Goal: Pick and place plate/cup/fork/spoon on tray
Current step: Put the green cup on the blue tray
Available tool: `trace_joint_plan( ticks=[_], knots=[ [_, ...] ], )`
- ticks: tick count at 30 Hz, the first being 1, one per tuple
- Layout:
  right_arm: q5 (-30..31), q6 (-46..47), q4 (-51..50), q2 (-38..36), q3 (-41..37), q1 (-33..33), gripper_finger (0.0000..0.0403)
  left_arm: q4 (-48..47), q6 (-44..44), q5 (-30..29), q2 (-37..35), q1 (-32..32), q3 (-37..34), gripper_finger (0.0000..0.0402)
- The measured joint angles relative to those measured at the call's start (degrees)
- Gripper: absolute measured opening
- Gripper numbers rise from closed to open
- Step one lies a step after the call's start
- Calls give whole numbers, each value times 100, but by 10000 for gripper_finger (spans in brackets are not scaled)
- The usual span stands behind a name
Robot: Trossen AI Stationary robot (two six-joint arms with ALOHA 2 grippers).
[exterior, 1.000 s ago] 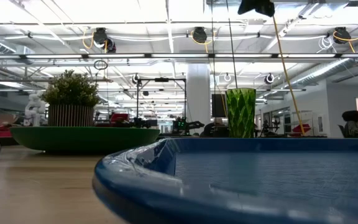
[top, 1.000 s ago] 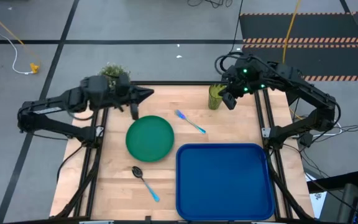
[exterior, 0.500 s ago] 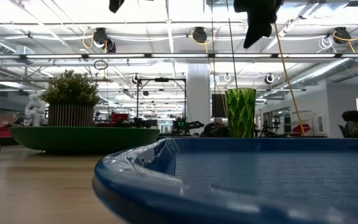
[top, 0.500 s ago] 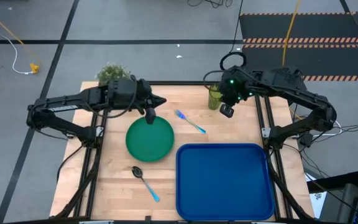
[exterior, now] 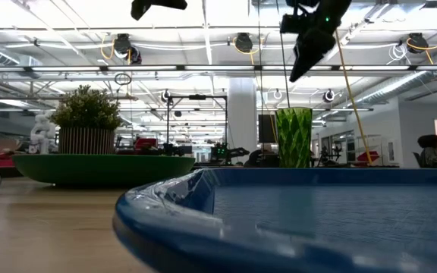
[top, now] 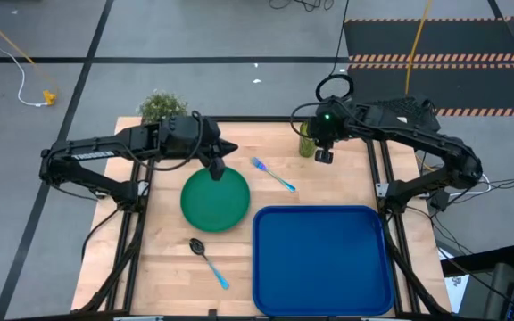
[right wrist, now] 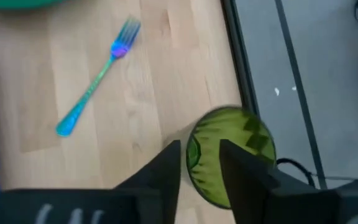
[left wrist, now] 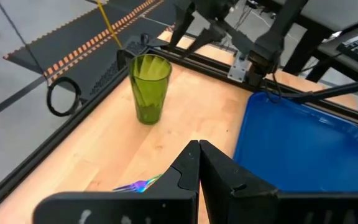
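From above, we saw the right gripper (top: 324, 157) poised over the small translucent yellow-green cup (top: 308, 140) at the far edge of the wooden table (top: 163, 259), while the left gripper (top: 217, 167) hung over the far rim of the round dark-green plate (top: 214, 199). The light-blue pronged fork (top: 273, 174) lay between plate and cup; the dark-bowled, blue-handled spoon (top: 208, 260) lay nearer us, beside the large bright-blue rectangular tray (top: 322, 260) (which held nothing).

At table height, the right gripper (exterior: 300, 64) hovered above the cup (exterior: 293, 136), not touching it.

The left wrist view showed the left gripper (left wrist: 199, 163) with fingers pressed together, gripping nothing.

The right wrist view showed the right gripper (right wrist: 201, 163) with fingers apart, the cup's rim (right wrist: 230, 155) visible between them, though we could not tell whether they touched it.
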Motion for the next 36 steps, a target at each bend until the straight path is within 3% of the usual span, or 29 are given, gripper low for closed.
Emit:
trace_joint_plan(
  ticks=[9, 19, 25, 36],
  knots=[
    [-3, -80, 402, -2, -558, -137, 169, 0, 135, -10, 0, 7, 0, 8],
    [-23, -267, 830, 2, -1044, -137, 160, -1, 187, -12, 0, 4, 0, 8],
    [-23, -279, 875, 0, -1145, -137, 128, 0, 195, -12, 0, 4, 0, 8],
    [-19, -260, 926, 0, -1248, -137, 17, 0, 208, -12, -2, 4, 0, 8]
  ],
)
